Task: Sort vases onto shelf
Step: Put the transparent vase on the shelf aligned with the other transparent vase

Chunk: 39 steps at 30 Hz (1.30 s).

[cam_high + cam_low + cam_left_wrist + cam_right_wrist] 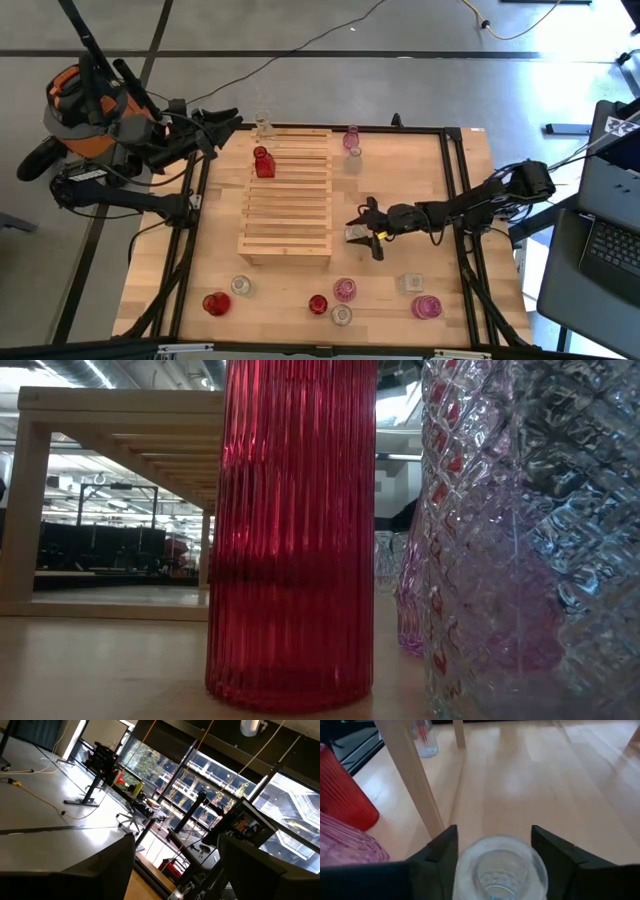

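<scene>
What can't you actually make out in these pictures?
- Low view: the red vase and a clear vase fill the frame, hiding both arms.
- Left wrist view: only the room shows; no vases.
- Right wrist view: the right claw covers the sides of its clear vase.

Open tabletop (410,170) lies right of the shelf (288,195), with room there for the right gripper (362,234) and the clear vase (500,870) between its fingers. Just beside it stands the shelf's leg (412,780). Along the near edge a row of vases crowds the way, among them a red vase (216,303) and a pink vase (427,307).
</scene>
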### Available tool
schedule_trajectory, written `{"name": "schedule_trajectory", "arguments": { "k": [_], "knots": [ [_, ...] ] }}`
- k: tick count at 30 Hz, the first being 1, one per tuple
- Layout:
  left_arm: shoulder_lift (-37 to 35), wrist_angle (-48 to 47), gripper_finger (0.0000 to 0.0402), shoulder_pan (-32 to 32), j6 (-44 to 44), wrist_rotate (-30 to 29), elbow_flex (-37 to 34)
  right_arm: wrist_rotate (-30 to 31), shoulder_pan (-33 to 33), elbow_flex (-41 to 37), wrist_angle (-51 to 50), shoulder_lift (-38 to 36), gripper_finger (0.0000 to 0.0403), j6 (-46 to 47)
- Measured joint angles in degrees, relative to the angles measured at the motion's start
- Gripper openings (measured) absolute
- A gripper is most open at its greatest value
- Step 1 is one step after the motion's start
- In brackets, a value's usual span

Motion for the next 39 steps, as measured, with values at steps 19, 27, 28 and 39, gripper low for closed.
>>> {"name": "schedule_trajectory", "arguments": {
  "k": [19,27,28,39],
  "knots": [
    [0.00,-0.02,0.0275,0.02,0.00,-0.02,-0.02,1.54,-0.98,-0.20,-1.07,-5.51,0.0155,2.05],
    [0.00,-0.02,0.0275,0.00,0.00,-0.02,0.00,2.45,-7.34,-0.17,-4.86,-17.76,0.0155,-0.10],
    [0.00,-0.02,0.0275,0.02,0.00,-0.02,-0.01,3.05,-8.20,-0.17,-5.61,-19.50,0.0155,-0.86],
    [-0.01,-0.02,0.0275,0.00,-0.02,-0.01,-0.01,-1.14,-21.64,6.06,-4.02,-28.41,0.0155,-8.24]
  ]
}}
